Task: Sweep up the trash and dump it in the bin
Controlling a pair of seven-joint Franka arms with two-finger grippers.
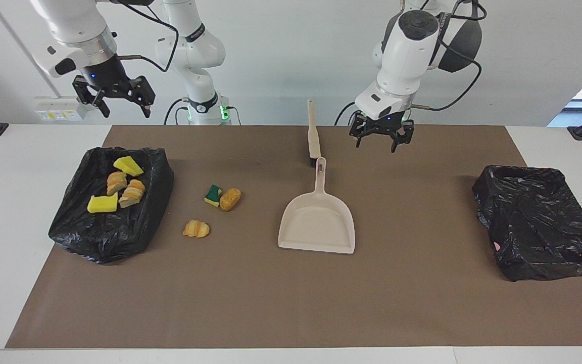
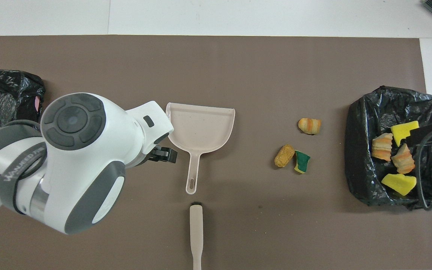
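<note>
Beige dustpan (image 1: pixel 317 222) lies mid-counter, three trash bits (image 1: pixel 196 228) beside it. "WANUEED" reads on the left arm's band; left tool (image 1: pixel 381 137) and right tool (image 1: pixel 113 96) hang wide near the robots' edge

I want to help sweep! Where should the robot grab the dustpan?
By its handle, from above. The dustpan lies flat on the mat, and the thin, straight handle points toward the robots, so fingers can close across it. The pan part is too wide and flat to pinch. The left gripper, open beside the handle's end, is probably the handiest.
</note>
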